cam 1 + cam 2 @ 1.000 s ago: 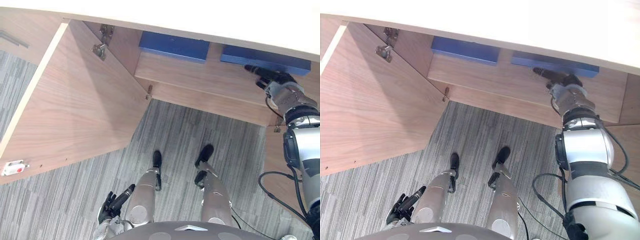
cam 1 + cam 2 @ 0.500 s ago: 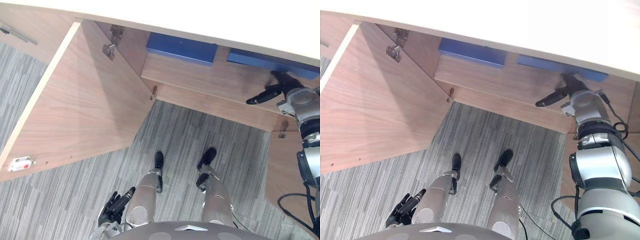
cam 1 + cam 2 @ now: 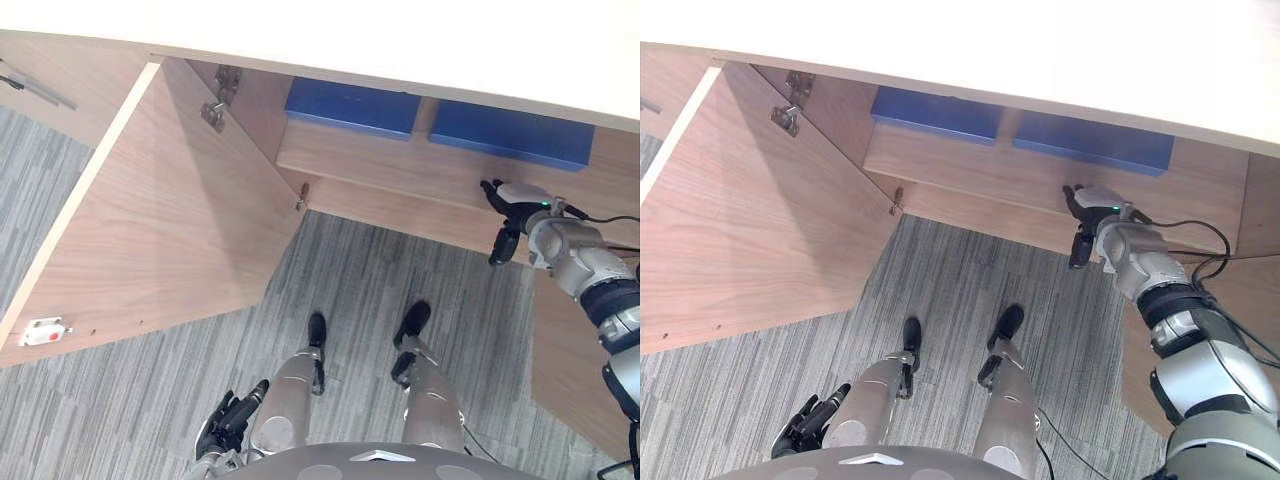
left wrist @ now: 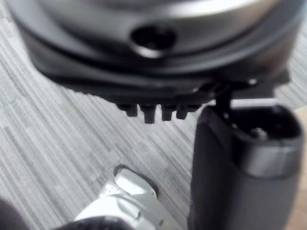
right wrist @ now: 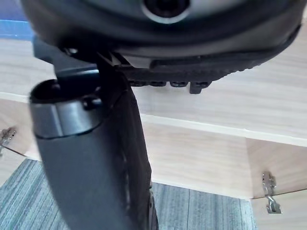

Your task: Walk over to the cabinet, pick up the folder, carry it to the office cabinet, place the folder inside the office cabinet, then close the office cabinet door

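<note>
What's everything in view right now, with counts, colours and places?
folders: two, blue, side by side on the cabinet shelf
cabinet: one, light wood, white top, doors open
left door: one, light wood, swung wide leftward
catch: one, white with red spot, left door's outer corner
carpet: one, grey striped, floor
right hand: one, dark, fingers open, empty, before the shelf edge
left hand: one, dark, fingers relaxed, empty, low at left

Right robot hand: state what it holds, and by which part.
Nothing. The right robot hand hangs empty in front of the cabinet shelf, apart from the right-side blue folder lying on it.
</note>
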